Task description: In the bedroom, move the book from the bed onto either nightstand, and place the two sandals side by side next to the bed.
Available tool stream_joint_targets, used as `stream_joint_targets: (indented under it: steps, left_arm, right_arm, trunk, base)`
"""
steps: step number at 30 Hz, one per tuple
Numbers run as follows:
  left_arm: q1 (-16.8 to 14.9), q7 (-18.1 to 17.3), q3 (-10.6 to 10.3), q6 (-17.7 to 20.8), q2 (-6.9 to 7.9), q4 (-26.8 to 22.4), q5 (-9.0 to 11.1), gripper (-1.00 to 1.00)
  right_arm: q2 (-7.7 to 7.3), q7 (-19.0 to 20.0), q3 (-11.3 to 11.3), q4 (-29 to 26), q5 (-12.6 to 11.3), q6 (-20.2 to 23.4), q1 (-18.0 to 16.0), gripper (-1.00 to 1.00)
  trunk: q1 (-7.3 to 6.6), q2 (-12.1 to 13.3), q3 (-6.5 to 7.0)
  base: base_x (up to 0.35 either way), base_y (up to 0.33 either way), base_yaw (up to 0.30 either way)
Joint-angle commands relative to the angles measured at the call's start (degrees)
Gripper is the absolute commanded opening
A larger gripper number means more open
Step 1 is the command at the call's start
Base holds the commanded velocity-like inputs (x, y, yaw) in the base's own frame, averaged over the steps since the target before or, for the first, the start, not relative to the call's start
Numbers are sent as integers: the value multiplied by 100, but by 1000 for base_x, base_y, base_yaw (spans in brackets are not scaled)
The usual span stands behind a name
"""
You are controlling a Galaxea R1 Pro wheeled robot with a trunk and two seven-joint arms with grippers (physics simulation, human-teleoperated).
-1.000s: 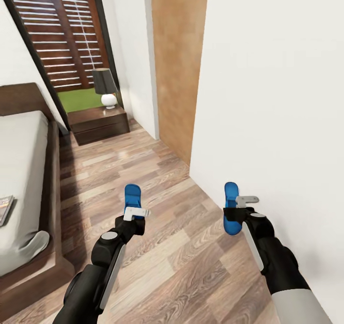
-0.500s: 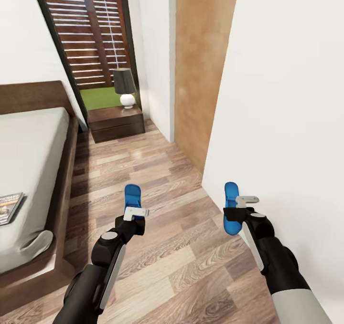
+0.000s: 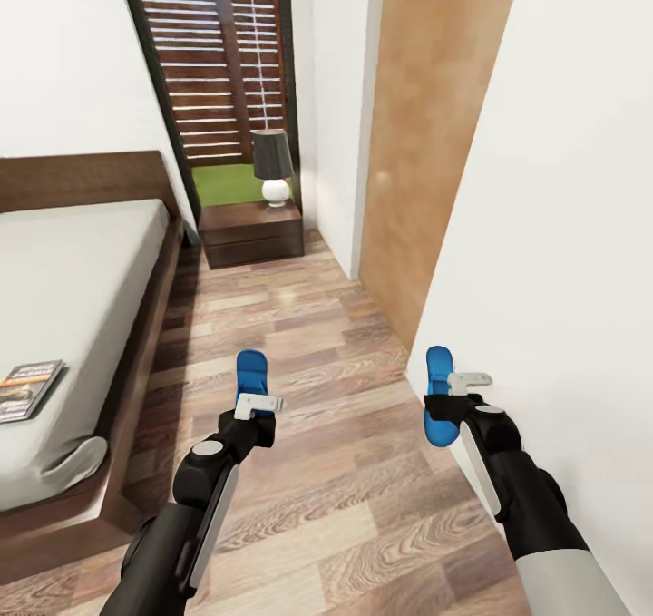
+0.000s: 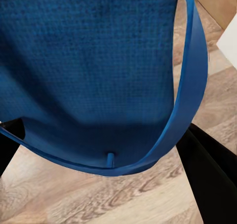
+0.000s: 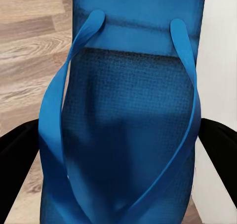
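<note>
- Wood-plank floor (image 3: 308,344) runs ahead of me between the bed (image 3: 82,262) and a white wall (image 3: 562,190).
- Each sandal is carried: left end effector (image 3: 257,405) closed on the left sandal (image 3: 251,373), right end effector (image 3: 458,396) closed on the right sandal (image 3: 439,366).
- The book (image 3: 29,387) lies on the mattress; a nightstand (image 3: 251,231) stands beyond.
- Step in hand, I judge: carrying the sandals. Next: lower both side by side next to the bed.

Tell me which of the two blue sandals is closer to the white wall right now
The sandal in the right gripper: this sandal hangs right beside the white wall. The left gripper holds the other sandal out over the wood floor, toward the bed.
</note>
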Motion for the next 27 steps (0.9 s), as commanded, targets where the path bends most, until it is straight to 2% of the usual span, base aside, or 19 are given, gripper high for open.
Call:
stream_joint_targets:
  steps: [1,12,27]
  left_arm:
    - [-5,-1,-8,31,-2,-6,-53,-100]
    - [-5,-2,-8,33,-3,-6,-53,-100]
    - [-5,-4,-3,31,-2,-6,-53,-100]
  right_arm:
    - [-5,-21,9,-7,1,28,-2,-100]
    - [-5,-21,9,-7,2,28,-2,-100]
    - [-5,-21,9,-7,-3,28,-2,-100]
  trunk:
    - [2,-2,-5]
    - [2,-2,-5]
    - [2,-2,-5]
  base:
    - [269,-234,274]
    - [276,-212,274]
    - [333,-17,274]
